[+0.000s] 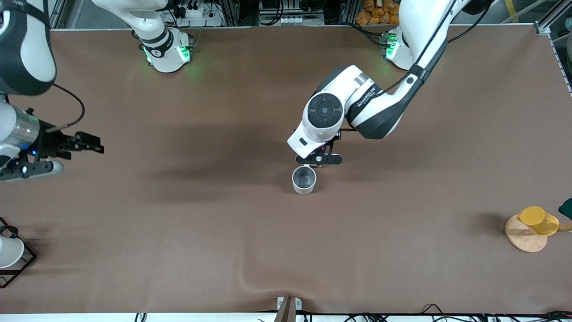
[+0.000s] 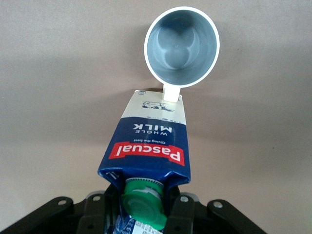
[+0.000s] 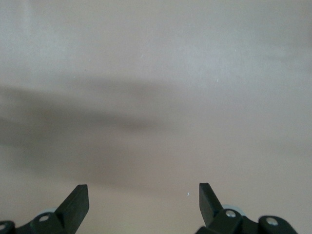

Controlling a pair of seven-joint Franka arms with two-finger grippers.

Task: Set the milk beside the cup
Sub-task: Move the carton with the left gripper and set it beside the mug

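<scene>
My left gripper (image 1: pixel 320 159) (image 2: pixel 144 207) is shut on the top of the milk (image 2: pixel 146 141), a dark blue carton with a green cap, red label and pale base. The carton stands upright just beside the handle of the cup (image 2: pixel 181 46), on the side farther from the front camera. I cannot tell whether its base touches the table. In the front view the hand hides the milk, and the pale mug (image 1: pixel 304 179) stands upright near the table's middle. My right gripper (image 1: pixel 91 144) (image 3: pixel 144 200) is open and empty, moving over the right arm's end of the table.
A yellow cup (image 1: pixel 538 220) lies on a round wooden stand (image 1: pixel 523 237) at the left arm's end. A white cup (image 1: pixel 9 252) sits in a black wire rack (image 1: pixel 24 264) at the right arm's end. A brown mat (image 1: pixel 201 223) covers the table.
</scene>
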